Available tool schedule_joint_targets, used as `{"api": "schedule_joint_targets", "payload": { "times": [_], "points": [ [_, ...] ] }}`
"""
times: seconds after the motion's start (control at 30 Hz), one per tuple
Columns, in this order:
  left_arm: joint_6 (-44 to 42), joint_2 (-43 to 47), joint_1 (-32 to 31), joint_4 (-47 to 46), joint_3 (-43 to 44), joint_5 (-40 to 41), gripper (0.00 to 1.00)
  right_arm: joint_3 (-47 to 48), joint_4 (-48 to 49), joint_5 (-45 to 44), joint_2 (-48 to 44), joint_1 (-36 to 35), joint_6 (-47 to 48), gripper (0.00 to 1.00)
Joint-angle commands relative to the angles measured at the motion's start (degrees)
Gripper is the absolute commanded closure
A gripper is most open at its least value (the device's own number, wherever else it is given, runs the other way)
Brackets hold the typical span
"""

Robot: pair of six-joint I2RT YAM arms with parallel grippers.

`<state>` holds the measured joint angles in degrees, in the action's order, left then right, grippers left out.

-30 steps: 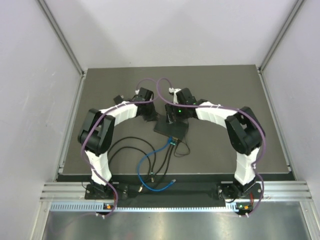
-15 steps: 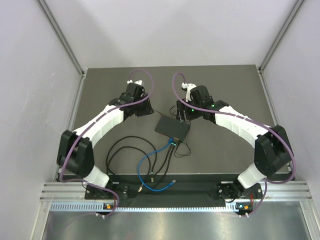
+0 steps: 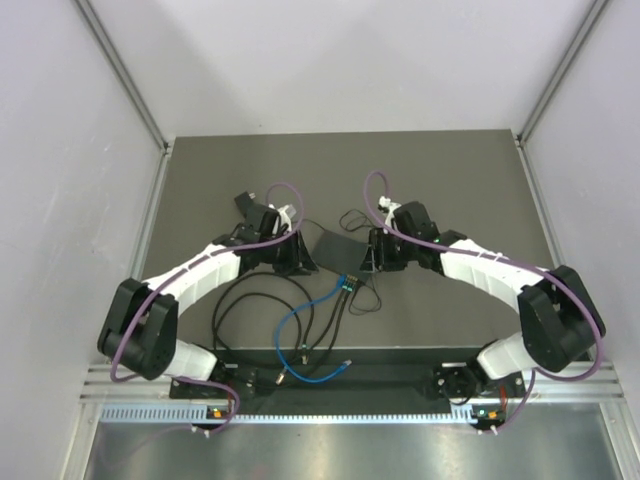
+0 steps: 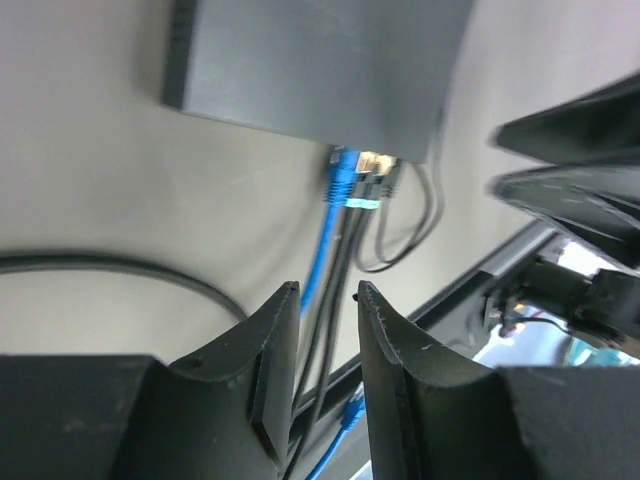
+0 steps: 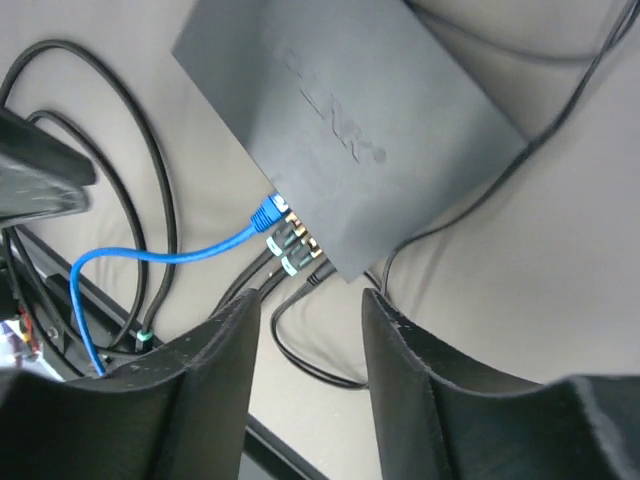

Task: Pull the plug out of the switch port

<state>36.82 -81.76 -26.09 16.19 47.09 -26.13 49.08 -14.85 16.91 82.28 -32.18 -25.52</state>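
the switch box (image 3: 336, 246) lies flat on the table (image 3: 450, 180) between the two arms. the switch port (image 5: 297, 226) sits in the box's near edge, the one facing the arm bases. a short row of plugs (image 5: 285, 240) is seated there side by side: a blue plug (image 5: 268, 213) at one end, then darker ones with pale green boots. i cannot tell which of them is the one meant. each plug's long axis runs straight out of that edge, square to it. so the pull, i judge, has to go along that line, away from the box and toward the near side of the table.

the right gripper (image 5: 306, 300) has its jaws partly open with nothing between them. in its own view the row of plugs lies just ahead of the gap, near but not touching. the left gripper (image 4: 327, 292) has its jaws parted only a little, and they too are empty. the plugs show further off past its tips, and the blue cable (image 4: 322, 240) runs down toward the gap. from above, each gripper hangs at its own side of the box, neither on a plug. the right one looks nearer and better lined up, so it seems the likelier to take the plug.
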Motion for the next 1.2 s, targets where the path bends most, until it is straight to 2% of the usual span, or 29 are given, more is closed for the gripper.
{"api": "schedule_joint_targets", "payload": {
  "times": [0.0, 0.1, 0.17, 0.37, 0.57, 0.7, 0.87, 1.17],
  "points": [
    [1.5, 3.0, -0.2, -6.3, -1.7, -3.9, 0.65, -1.5, 6.5, 2.5, -2.3, 0.7, -3.6, 0.56],
    [1.1, 1.9, -0.5, -6.9, -2.7, -4.6, 0.65, -1.9, 8.2, 4.7, -1.2, 0.6, -4.7, 0.60],
    [0.8, 1.1, -0.5, -7.0, -2.8, -4.8, 0.64, -2.2, 9.1, 4.9, -0.8, 0.4, -5.8, 0.66],
    [1.7, -0.8, -1.4, -10.2, -3.9, -5.5, 0.63, -2.2, 11.9, 6.1, 1.6, -0.2, -5.5, 0.71],
    [3.2, -6.6, -1.9, -14.5, -3.5, -7.4, 0.64, 0.7, 13.5, 7.8, 7.4, -0.3, -4.0, 0.86],
    [4.7, -8.9, -2.5, -15.7, -3.2, -6.8, 0.63, 0.8, 14.4, 7.6, 9.8, -0.2, -3.7, 0.88],
    [8.2, -8.9, -2.7, -20.7, -4.7, -3.8, 0.50, 1.3, 15.8, 7.5, 12.1, -0.2, -2.9, 0.86],
    [8.4, -10.5, -2.7, -20.8, -3.7, -3.1, 0.50, 2.5, 15.0, 6.9, 14.2, 0.5, -1.1, 0.84]
  ]
}}
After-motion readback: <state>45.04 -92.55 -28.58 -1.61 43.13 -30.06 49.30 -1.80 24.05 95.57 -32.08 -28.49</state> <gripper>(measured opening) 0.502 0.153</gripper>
